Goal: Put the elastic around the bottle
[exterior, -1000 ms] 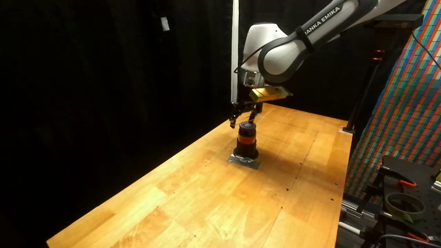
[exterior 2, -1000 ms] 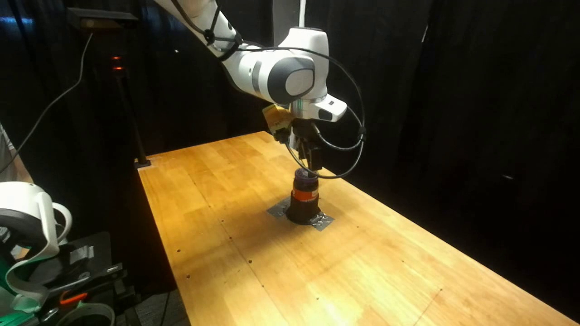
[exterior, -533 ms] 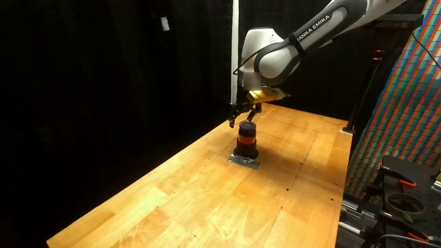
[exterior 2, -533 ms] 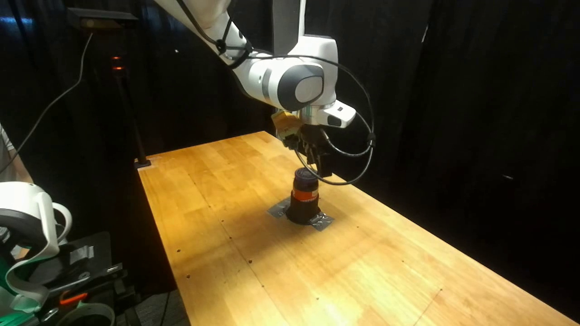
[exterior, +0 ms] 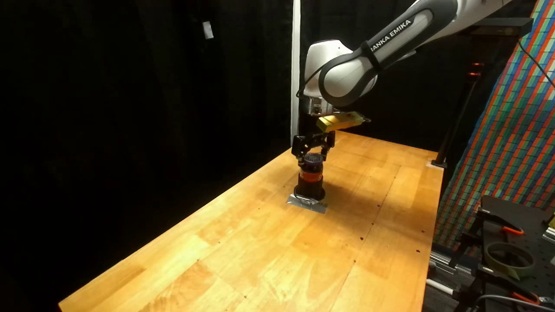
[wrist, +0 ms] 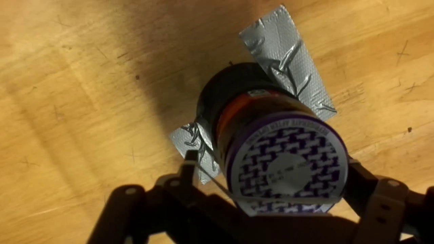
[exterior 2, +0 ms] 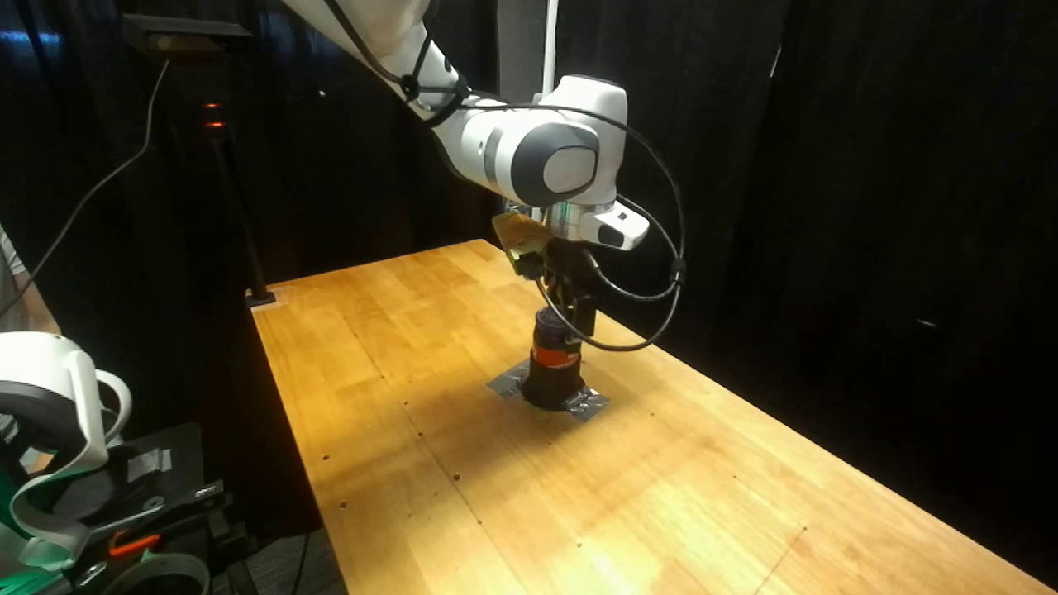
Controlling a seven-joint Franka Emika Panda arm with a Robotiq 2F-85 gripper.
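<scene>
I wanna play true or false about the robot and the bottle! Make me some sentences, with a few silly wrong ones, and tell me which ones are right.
1. The bottle stands upright with its lid on. True.
2. The elastic is stretched on the robot's hand. True.
3. The hand is squeezed shut. False: its fingers are spread apart, one on each side of the lid.
4. Silver tape is stuck to the wooden table. True.
5. The lid is plain green. False: it has a purple pattern and a purple edge.
</scene>
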